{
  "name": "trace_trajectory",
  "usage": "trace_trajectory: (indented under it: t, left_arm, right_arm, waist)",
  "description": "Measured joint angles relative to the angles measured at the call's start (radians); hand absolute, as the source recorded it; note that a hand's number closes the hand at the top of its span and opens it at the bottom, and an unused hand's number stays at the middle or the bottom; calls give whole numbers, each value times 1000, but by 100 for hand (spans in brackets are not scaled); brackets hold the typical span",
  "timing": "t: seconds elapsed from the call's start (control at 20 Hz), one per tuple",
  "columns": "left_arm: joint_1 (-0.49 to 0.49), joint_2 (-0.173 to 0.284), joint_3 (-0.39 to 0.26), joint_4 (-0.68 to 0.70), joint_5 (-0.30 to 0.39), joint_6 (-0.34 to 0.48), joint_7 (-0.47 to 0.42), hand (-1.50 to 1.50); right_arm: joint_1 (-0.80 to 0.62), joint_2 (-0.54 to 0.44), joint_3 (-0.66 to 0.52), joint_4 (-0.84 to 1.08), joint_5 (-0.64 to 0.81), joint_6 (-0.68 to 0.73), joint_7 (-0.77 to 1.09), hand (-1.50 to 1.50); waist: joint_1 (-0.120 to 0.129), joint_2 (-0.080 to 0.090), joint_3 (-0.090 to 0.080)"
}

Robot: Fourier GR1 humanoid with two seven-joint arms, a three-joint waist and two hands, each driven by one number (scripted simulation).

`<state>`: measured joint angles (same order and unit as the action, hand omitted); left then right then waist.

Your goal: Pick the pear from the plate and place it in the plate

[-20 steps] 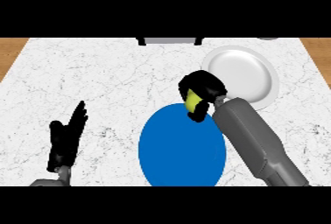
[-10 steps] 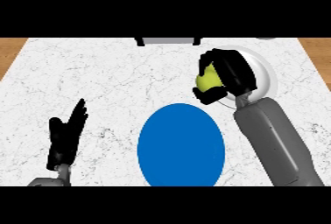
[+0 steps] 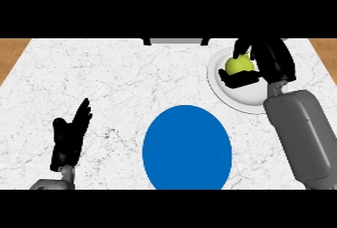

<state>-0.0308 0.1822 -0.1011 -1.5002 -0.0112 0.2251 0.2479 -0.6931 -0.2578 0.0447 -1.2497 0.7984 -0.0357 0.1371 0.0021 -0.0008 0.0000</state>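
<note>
A yellow-green pear (image 3: 239, 65) is held over the white plate (image 3: 232, 92) at the back right, with my right hand (image 3: 265, 62) shut on it, fingers above and thumb below. I cannot tell whether the pear touches the plate. A large blue plate (image 3: 187, 147) lies at the front middle of the marble counter with nothing on it. My left hand (image 3: 71, 137) rests open at the front left, fingers pointing up, far from both plates.
A grey and black object (image 3: 174, 41) sits at the counter's back edge, left of the white plate. Wooden strips (image 3: 14, 50) show past the counter's left and right ends.
My right hand has carried the pear from over the blue plate's back edge away and to the right, over the white plate. The left hand has stayed still.
</note>
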Motion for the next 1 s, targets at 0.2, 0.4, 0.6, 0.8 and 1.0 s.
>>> trace_trajectory:
  t: [0.2,0.4,0.6,0.8,1.0]
  left_arm:
    - [7,-18,-1,10,-8,-4,-17,0]
    - [-11,-17,14,37,-8,-22,-28,0]
    - [-3,-29,7,32,-18,-22,-29,0]
    - [-14,-32,12,46,-17,-31,-39,0]
    - [-12,-31,7,33,-21,-37,-35,0]
  right_arm:
    - [-46,-23,-52,146,8,-30,-52,150]
    - [-94,-30,-85,311,25,-83,-118,150]
    - [-163,-61,-112,485,38,-81,-164,150]
    - [-194,-90,-127,649,38,-43,-238,150]
    - [-229,-114,-126,784,45,40,-271,-150]
  waist:
    - [7,3,0]
    - [11,4,0]
    - [18,7,0]
    - [26,11,1]
    - [35,14,1]
